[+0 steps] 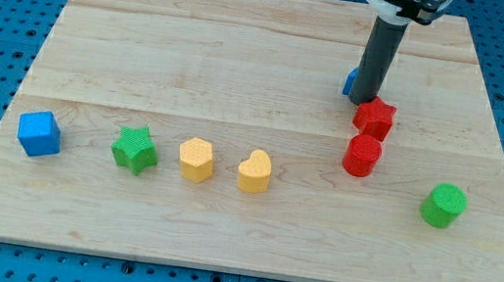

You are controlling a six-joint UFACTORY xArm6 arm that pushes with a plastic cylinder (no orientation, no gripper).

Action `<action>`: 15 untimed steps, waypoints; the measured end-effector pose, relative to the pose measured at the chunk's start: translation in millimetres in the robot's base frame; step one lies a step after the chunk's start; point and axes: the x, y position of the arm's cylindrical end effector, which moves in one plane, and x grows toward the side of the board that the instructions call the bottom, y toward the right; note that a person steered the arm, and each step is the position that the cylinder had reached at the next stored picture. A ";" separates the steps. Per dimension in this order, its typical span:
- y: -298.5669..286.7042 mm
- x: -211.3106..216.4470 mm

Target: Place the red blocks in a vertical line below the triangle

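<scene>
A blue block (350, 80), probably the triangle, is mostly hidden behind the dark rod at the view's upper right. My tip (369, 100) rests just above a red star-shaped block (374, 118), touching or nearly touching it. A red round block (363, 155) sits directly below the star, the two almost in contact. The two red blocks form a short column just right of and below the blue block.
A blue cube (40, 133) sits at the view's left, then a green star (135, 149), a yellow hexagonal block (196, 159) and a yellow heart (255, 171) in a row. A green round block (444, 205) sits at the lower right. The wooden board (245, 51) lies on blue pegboard.
</scene>
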 end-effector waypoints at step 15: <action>-2.6 156.5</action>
